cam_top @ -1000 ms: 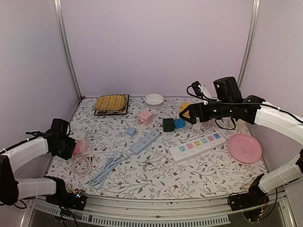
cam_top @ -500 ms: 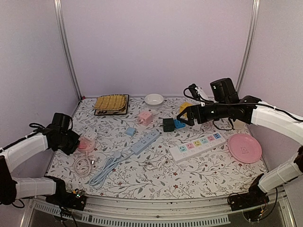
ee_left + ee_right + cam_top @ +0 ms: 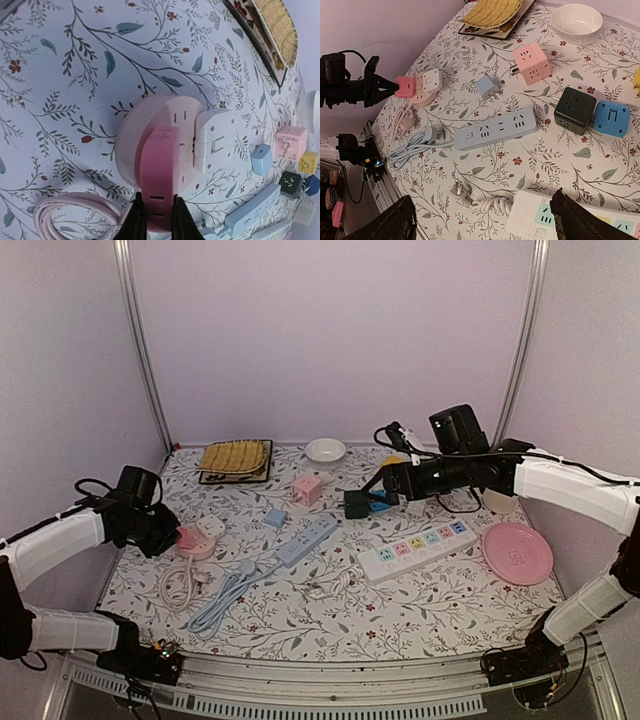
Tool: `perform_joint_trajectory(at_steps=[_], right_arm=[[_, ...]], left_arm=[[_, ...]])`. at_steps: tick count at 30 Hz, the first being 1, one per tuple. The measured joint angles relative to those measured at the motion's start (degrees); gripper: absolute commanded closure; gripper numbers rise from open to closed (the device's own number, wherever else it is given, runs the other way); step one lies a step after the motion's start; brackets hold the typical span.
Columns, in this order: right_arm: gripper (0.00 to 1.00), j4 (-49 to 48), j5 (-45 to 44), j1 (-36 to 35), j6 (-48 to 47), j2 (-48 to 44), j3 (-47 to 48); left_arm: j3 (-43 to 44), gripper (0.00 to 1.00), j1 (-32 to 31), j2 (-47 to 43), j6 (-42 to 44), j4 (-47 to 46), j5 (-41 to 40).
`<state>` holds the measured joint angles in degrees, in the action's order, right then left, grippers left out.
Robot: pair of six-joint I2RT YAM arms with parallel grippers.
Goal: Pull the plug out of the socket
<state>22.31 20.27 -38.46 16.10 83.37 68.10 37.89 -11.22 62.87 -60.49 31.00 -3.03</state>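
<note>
Two power strips; four cube sockets; one bowl; one pink plate; one round socket.

A table draped in white leaf-print cloth carries a round pale-pink socket disc, a long light-blue power strip, a white power strip with pastel outlets, a flat pink plate, a white bowl, a pink cube adapter and a dark-green cube adapter.

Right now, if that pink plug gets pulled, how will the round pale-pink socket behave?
Probably light: the round pale-pink plastic socket sits unpinned, so it may lift with the pink plug in the left gripper. The coiled pink cord nearby looks floppy, no anchor.
</note>
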Motion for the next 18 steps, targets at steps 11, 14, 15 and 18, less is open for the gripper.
perform_joint_trajectory(at_steps=[11,14,15,18], right_arm=[[0.06,-1.11,7.45,-0.11,3.17,16.28,10.54],[0.08,-1.07,8.92,-0.31,3.67,21.62,13.29],[0.09,-0.96,9.31,-0.42,3.85,23.41,14.43],[0.1,-0.79,10.58,-0.66,4.11,27.74,17.25]], left_arm=[[2.6,1.0,-9.94,9.16,3.56,-8.72,6.47],[4.17,1.0,-13.33,12.92,3.72,-11.56,7.69],[4.79,1.0,-14.53,14.23,3.72,-12.5,8.13],[6.36,1.0,-17.88,17.57,3.65,-15.41,9.29]])
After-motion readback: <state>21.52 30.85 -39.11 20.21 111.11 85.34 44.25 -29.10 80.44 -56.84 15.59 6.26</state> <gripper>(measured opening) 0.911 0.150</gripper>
